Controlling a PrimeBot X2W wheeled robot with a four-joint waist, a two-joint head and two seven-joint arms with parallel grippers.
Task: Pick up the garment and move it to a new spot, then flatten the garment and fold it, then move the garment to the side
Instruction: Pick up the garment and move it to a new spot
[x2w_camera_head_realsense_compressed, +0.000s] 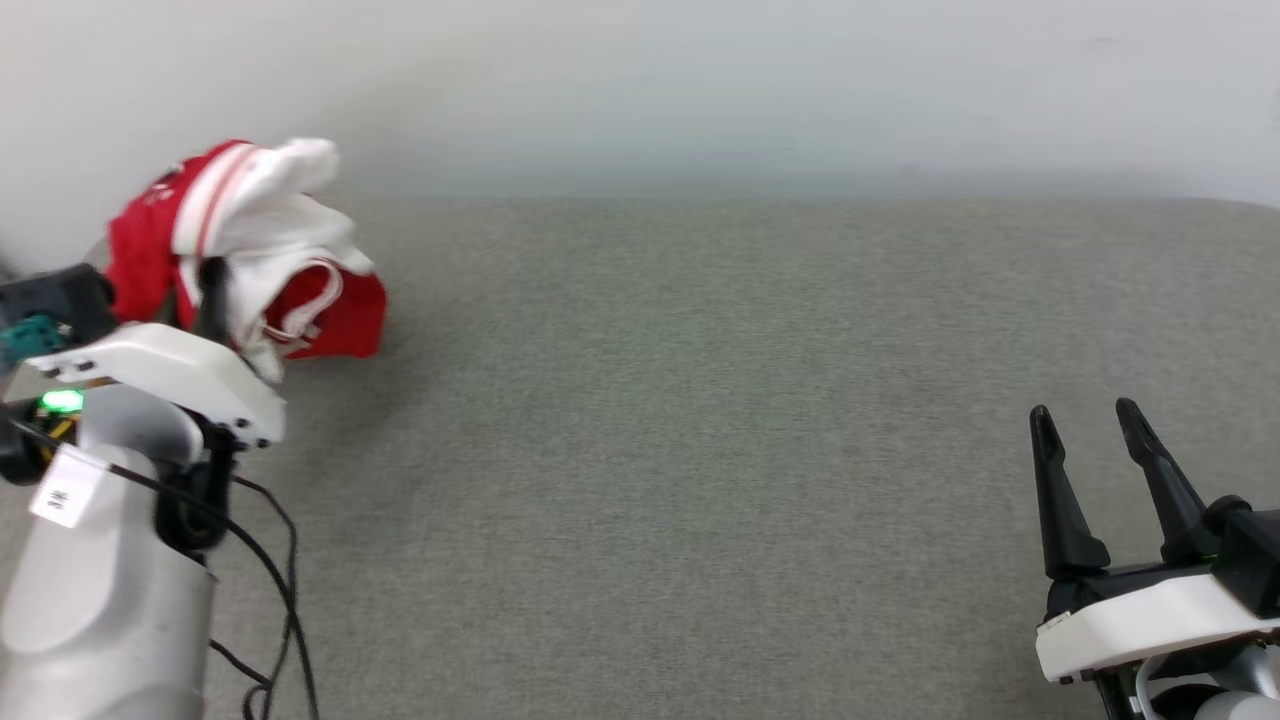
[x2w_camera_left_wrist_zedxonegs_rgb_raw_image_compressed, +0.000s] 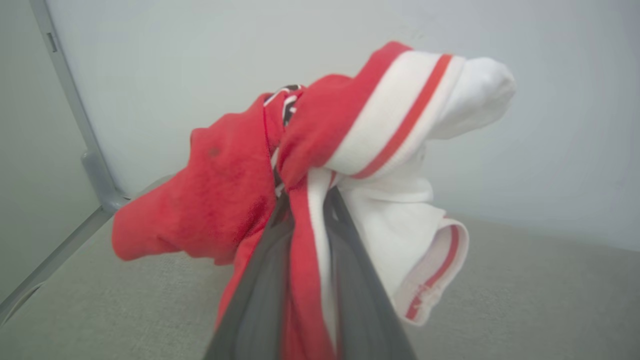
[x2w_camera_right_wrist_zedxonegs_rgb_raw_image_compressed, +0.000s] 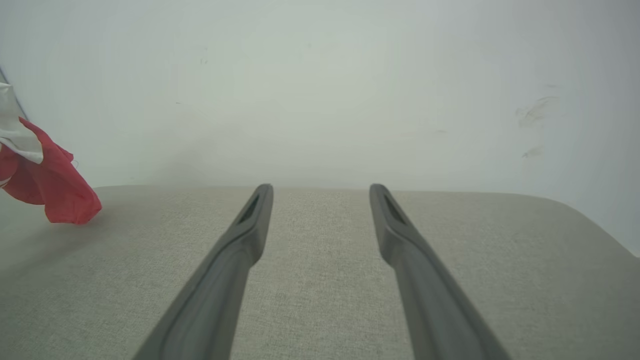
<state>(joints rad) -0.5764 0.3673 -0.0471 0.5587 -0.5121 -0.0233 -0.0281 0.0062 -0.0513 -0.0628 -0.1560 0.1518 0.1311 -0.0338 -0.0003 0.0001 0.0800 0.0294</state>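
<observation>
The left arm (x2w_camera_head_realsense_compressed: 100, 590) is reaching forward at the lower left of the head view, its pale forearm rising to a white wrist housing (x2w_camera_head_realsense_compressed: 170, 370), beside which a green light (x2w_camera_head_realsense_compressed: 62, 402) is glowing. Black cables (x2w_camera_head_realsense_compressed: 285, 560) are hanging off the forearm. The left hand (x2w_camera_head_realsense_compressed: 212, 290) is pointing away from the body, and its two dark fingers (x2w_camera_left_wrist_zedxonegs_rgb_raw_image_compressed: 255, 300) are pinching close together on a fold of the garment (x2w_camera_left_wrist_zedxonegs_rgb_raw_image_compressed: 220, 190), gripping it in a bunch. The right hand (x2w_camera_head_realsense_compressed: 1083, 410) is sitting low at the lower right, fingers pointing up and leaning slightly left, jaws standing wide apart and gripping nothing. In the right wrist view, those fingers (x2w_camera_right_wrist_zedxonegs_rgb_raw_image_compressed: 225, 280) are stretching straight ahead.
</observation>
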